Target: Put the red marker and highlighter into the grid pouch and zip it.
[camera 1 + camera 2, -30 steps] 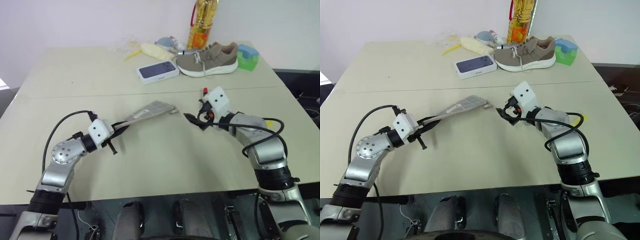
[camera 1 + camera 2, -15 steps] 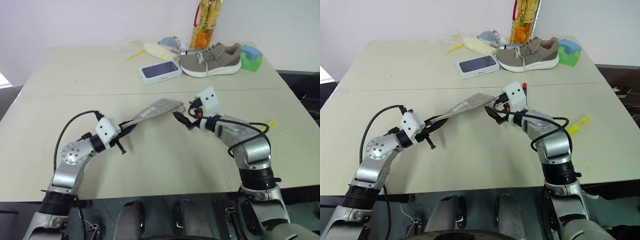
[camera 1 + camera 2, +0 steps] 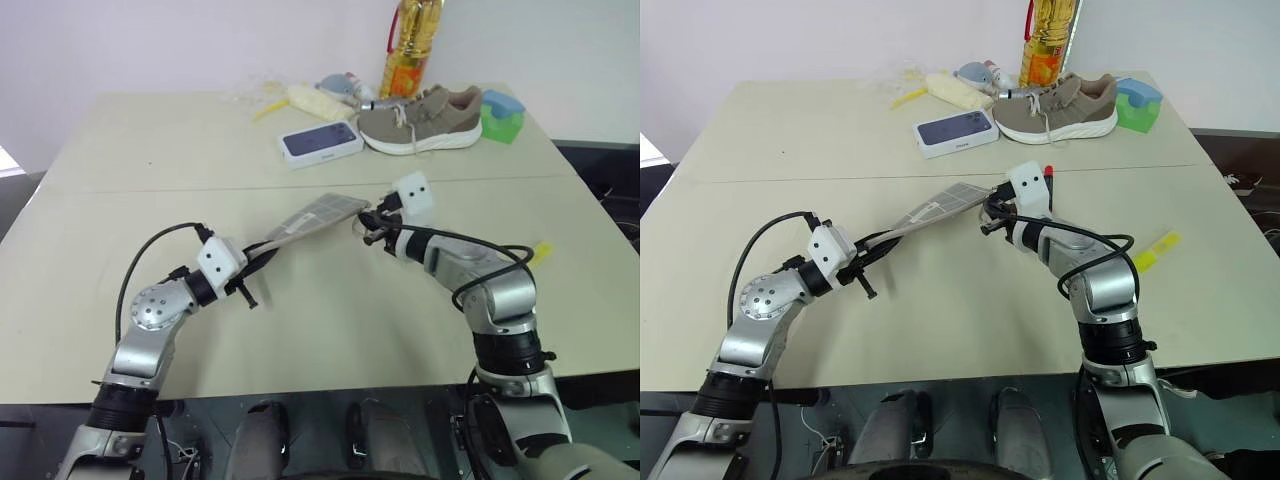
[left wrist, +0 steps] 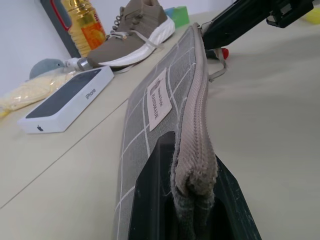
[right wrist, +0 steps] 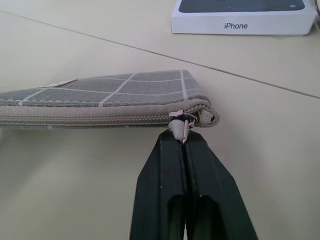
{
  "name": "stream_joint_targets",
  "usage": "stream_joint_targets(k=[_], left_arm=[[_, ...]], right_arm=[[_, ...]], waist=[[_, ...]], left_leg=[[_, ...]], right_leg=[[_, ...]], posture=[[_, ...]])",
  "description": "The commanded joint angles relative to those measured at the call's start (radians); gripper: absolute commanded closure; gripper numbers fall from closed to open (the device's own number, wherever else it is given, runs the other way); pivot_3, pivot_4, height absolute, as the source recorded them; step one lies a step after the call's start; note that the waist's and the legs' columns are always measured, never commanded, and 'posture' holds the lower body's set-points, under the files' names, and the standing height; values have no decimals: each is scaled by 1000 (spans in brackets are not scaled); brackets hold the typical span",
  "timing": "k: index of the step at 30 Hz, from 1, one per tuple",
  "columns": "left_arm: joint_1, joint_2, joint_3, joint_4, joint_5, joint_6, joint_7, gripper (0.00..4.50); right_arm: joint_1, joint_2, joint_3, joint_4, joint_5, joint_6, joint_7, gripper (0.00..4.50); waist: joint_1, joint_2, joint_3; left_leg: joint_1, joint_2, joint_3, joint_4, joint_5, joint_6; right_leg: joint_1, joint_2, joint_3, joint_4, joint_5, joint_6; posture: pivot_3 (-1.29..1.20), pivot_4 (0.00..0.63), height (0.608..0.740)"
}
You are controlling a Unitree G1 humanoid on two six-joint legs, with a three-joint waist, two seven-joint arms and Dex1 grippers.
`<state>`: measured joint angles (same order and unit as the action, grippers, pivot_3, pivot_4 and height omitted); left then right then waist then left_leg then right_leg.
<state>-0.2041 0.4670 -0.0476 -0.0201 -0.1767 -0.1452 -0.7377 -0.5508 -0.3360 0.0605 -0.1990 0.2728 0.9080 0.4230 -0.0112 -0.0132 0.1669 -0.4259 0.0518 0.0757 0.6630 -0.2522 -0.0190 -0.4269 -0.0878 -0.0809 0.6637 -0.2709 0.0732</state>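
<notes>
The grid pouch (image 3: 315, 215), grey with white lines and a white label (image 4: 159, 99), hangs tilted above the table. My left gripper (image 3: 258, 262) is shut on its near left end. At the pouch's far right corner my right gripper (image 5: 181, 137) is shut on the zipper pull (image 5: 179, 126). The zipper looks closed along the top edge. The red marker (image 3: 1048, 171) lies on the table just behind my right wrist, mostly hidden. The yellow highlighter (image 3: 1155, 250) lies on the table to the right, apart from both grippers.
At the back of the table stand a white phone box (image 3: 318, 142), a beige shoe (image 3: 418, 118), an oil bottle (image 3: 406, 45), a green and blue block (image 3: 500, 114) and a pale yellow bundle (image 3: 305, 98). A seam (image 3: 150, 188) crosses the tabletop.
My right gripper has moved left to the pouch's right corner and gone from open to shut on the zipper pull. The left gripper still holds the pouch.
</notes>
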Motion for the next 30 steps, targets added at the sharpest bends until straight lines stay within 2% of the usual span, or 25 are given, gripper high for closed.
stream_joint_targets(k=[1,10,19,24,27,30], left_arm=[[-12,-16,-17,-9,27,-25,16,4500],[-45,-96,-70,1,70,-4,55,4500],[-95,-155,-106,21,96,19,89,4500],[-105,-171,-105,24,106,25,102,4500],[-101,-167,-91,24,118,26,123,4500],[-101,-142,-52,37,128,23,152,4500]], right_arm=[[-16,-41,75,-87,-15,-37,57,4474],[-32,-114,238,-238,-24,-42,170,4474],[-81,-70,369,-307,-22,4,200,4474],[-91,-58,383,-301,-37,13,199,4474],[-81,-78,333,-319,-10,33,224,3635],[-47,-147,250,-322,-19,43,219,2135]], waist=[[0,0,0],[1,0,0],[0,0,0],[0,0,0],[0,0,0],[2,-1,0]], left_leg=[[0,0,0,0,0,0],[0,0,0,0,0,0],[0,0,0,0,0,0],[0,0,0,0,0,0],[0,0,-1,0,0,0],[0,0,-1,0,0,0]], right_leg=[[0,0,0,0,0,0],[0,0,0,0,0,0],[0,0,0,0,0,0],[0,0,0,0,0,0],[0,0,0,0,0,0],[0,0,0,0,0,0]], posture=[[0,150,724],[0,150,724],[0,150,724],[0,150,724],[0,150,724],[0,150,724]])
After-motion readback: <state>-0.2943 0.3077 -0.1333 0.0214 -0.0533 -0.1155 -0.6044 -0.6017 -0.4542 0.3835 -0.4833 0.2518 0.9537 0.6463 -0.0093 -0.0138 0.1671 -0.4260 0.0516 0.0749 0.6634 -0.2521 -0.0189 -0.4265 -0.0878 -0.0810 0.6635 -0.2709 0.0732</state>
